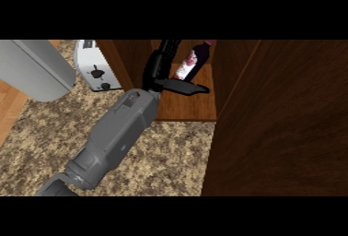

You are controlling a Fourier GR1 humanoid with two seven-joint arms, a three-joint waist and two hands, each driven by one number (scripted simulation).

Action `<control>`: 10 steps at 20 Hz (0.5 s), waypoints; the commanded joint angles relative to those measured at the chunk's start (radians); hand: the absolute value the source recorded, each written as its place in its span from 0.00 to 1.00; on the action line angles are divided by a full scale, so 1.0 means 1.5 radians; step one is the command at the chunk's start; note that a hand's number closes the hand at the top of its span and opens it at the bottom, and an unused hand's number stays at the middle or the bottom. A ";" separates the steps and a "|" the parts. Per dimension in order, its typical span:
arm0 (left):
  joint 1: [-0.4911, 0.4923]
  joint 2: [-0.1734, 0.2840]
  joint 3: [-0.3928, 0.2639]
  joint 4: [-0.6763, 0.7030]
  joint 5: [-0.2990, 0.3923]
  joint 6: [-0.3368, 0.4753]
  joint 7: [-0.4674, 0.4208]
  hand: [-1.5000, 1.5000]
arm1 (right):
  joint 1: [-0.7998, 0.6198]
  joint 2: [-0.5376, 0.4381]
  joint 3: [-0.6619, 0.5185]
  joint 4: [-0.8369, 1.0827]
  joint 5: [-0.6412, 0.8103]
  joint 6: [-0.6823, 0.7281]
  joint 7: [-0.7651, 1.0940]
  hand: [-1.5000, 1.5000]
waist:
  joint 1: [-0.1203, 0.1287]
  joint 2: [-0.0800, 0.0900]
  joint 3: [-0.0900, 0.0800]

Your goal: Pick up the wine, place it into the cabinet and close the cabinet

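In the head view, one grey forearm [115, 138] runs from about 7 o'clock at the lower edge up toward 12 o'clock, ending in a black hand [165, 69] that reaches into an open wooden cabinet [187, 103]. Which of the robot's two arms this is cannot be told from the picture alone; it enters left of centre, so it reads as the left hand. Its fingers [168, 48] are stretched out straight toward 12 o'clock, alongside the wine bottle, and the thumb [187, 86] sticks out toward 3 o'clock below the bottle. The fingers are released, not wrapped round anything.

The wine bottle [190, 64] stands inside the cabinet on its wooden shelf, at roughly 12 o'clock of the view, just to the 3 o'clock side of the fingers. It is dark with a pale label showing red marks, and it leans slightly. Whether the hand touches it cannot be told.

The cabinet door [285, 120] is open and fills the 3 o'clock side as a broad dark wood panel.

On the speckled stone desk [156, 156], a white toaster [97, 69] sits at about 11 o'clock, just beside the cabinet's side wall. A large pale grey curved shape [34, 67] fills the 10 o'clock corner. A strip of light wood [10, 108] shows at 9 o'clock.
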 commanded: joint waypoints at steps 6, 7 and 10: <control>0.123 -0.010 -0.124 -0.336 -0.009 0.173 0.141 0.00 | 0.018 -0.005 0.009 -0.058 0.001 -0.013 0.022 0.00 | -0.003 -0.001 0.001; 0.139 -0.011 -0.122 -0.361 -0.025 0.173 0.159 0.00 | -0.001 -0.006 0.030 -0.081 0.020 -0.039 0.059 0.00 | 0.000 -0.002 0.000; 0.201 -0.011 -0.180 -0.478 -0.033 0.253 0.182 0.00 | -0.026 -0.024 0.001 -0.042 -0.001 -0.023 0.041 0.00 | -0.002 0.000 0.000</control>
